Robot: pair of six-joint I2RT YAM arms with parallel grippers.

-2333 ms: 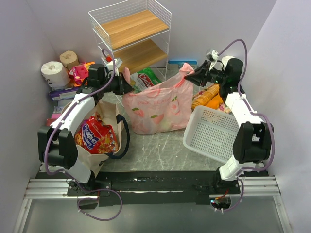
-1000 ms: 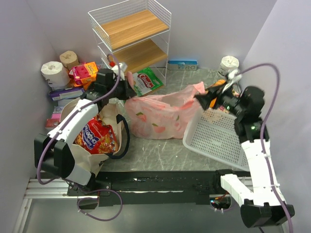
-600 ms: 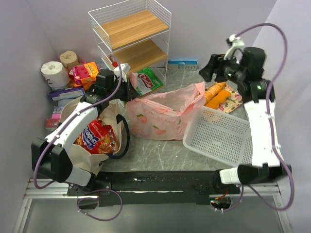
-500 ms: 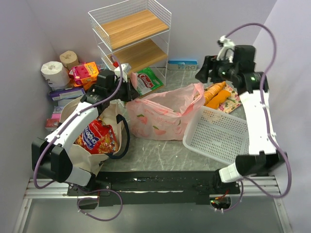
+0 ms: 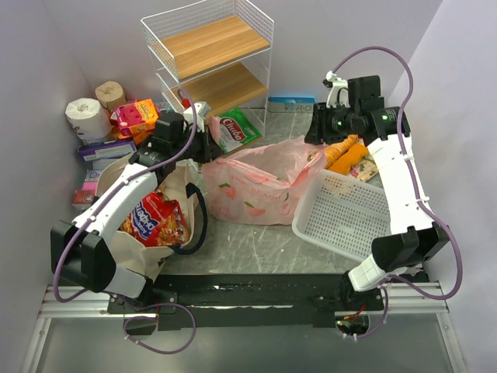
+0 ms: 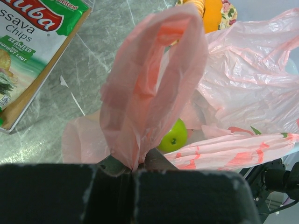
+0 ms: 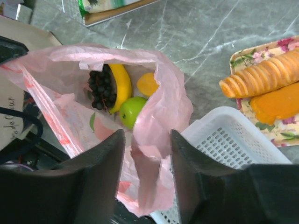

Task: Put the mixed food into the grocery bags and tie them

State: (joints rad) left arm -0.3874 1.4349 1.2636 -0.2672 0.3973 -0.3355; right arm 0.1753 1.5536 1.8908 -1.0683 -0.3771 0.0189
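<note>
The pink fruit-printed bag (image 5: pixel 256 183) lies slumped mid-table with its mouth open. My left gripper (image 5: pixel 206 148) is shut on its left loop handle (image 6: pixel 149 84) and holds it up. My right gripper (image 5: pixel 317 134) is open above the bag's right handle (image 7: pixel 159 121), which shows between the spread fingers (image 7: pixel 187 158). Inside the bag are dark grapes (image 7: pixel 98 86), a banana (image 7: pixel 121 84), an orange (image 7: pixel 147 84) and a green apple (image 7: pixel 131 111), which also shows in the left wrist view (image 6: pixel 174 136). The beige tote (image 5: pixel 177 183) lies at left and holds a red snack packet (image 5: pixel 151 217).
A white perforated basket (image 5: pixel 349 214) leans against the bag's right side. A floral tray (image 5: pixel 365 165) with orange food is behind it. A green chips packet (image 5: pixel 233 128), a wire shelf (image 5: pixel 213 54), toilet rolls (image 5: pixel 85 113) and boxes (image 5: pixel 132 116) stand at the back left.
My right gripper let go of the bag's right handle, moved a little away, then back, and now hangs open above that handle. The bag has slumped. My left gripper kept its hold.
</note>
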